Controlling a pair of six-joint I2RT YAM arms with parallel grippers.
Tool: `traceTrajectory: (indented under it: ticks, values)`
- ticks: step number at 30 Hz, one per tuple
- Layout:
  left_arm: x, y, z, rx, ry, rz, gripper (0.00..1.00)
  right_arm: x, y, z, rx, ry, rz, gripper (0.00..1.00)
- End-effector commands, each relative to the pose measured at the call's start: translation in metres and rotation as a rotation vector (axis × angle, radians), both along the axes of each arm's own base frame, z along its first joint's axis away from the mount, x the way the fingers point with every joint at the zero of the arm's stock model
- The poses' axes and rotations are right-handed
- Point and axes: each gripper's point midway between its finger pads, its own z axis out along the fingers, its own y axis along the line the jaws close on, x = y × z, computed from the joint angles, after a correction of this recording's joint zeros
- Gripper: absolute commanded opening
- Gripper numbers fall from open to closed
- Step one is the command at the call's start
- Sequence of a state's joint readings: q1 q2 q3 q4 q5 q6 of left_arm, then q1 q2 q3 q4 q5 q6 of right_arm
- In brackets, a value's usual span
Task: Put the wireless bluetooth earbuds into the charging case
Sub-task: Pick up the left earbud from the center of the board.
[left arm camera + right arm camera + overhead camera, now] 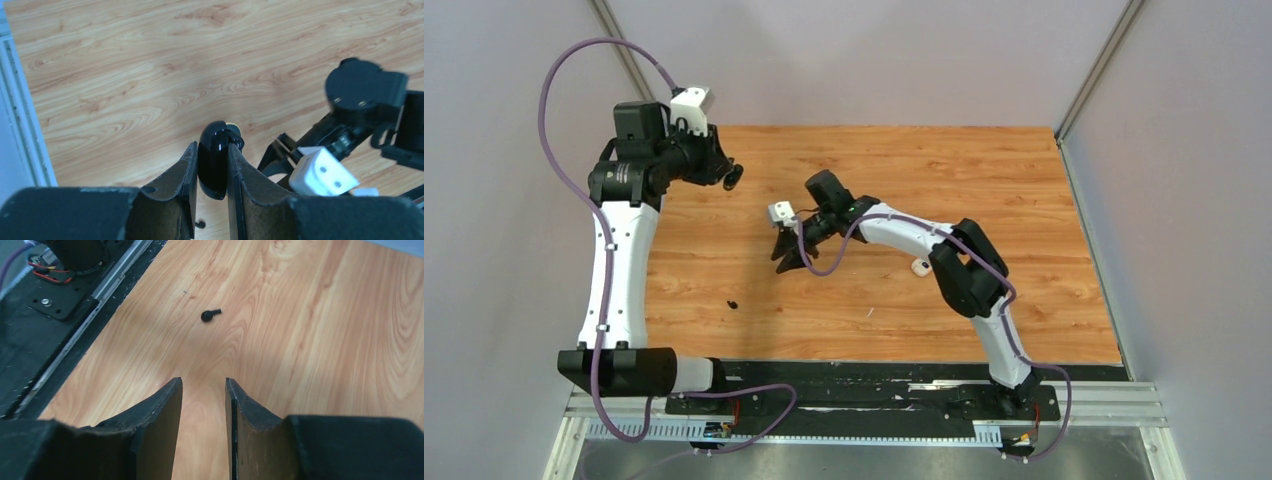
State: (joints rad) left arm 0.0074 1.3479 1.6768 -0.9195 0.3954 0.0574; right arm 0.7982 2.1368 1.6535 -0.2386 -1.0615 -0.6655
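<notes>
Lying on the tabletop [320,315] near the right end effector [202,385], a black earbud [210,315] is seen; that end effector is held parted and empty. A glossy black charging case [212,172] is clamped by the left end effector [212,150].

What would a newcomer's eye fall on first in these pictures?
The left claw, raised at the far left, pinches a glossy black charging case. The right claw hangs open and empty over the table, a tiny black earbud lying beyond it.
</notes>
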Motion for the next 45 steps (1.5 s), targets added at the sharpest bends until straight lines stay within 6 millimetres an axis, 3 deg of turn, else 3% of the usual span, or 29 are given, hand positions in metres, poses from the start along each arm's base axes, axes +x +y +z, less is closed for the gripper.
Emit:
traceTrajectory:
  ticks: [1,7,11,24,45]
  values:
    - [-0.016,0.01,0.03,-0.033,-0.078,0.036,0.0,-0.02,0.038,-0.011,0.037,-0.114,0.152,0.37]
    - [-0.025,0.01,0.036,-0.064,-0.085,0.035,0.0,-0.022,0.079,-0.056,-0.035,-0.134,0.132,0.41]
    - [-0.027,0.008,0.032,-0.078,-0.076,0.026,0.0,-0.025,0.097,-0.074,-0.052,-0.135,0.126,0.43]
    - [-0.031,-0.003,0.026,-0.146,-0.035,0.0,0.0,-0.03,0.132,-0.079,-0.009,-0.176,0.113,0.49]
    - [-0.042,-0.007,0.026,-0.157,-0.031,-0.023,0.0,-0.059,0.134,-0.088,0.025,-0.25,0.259,0.4]
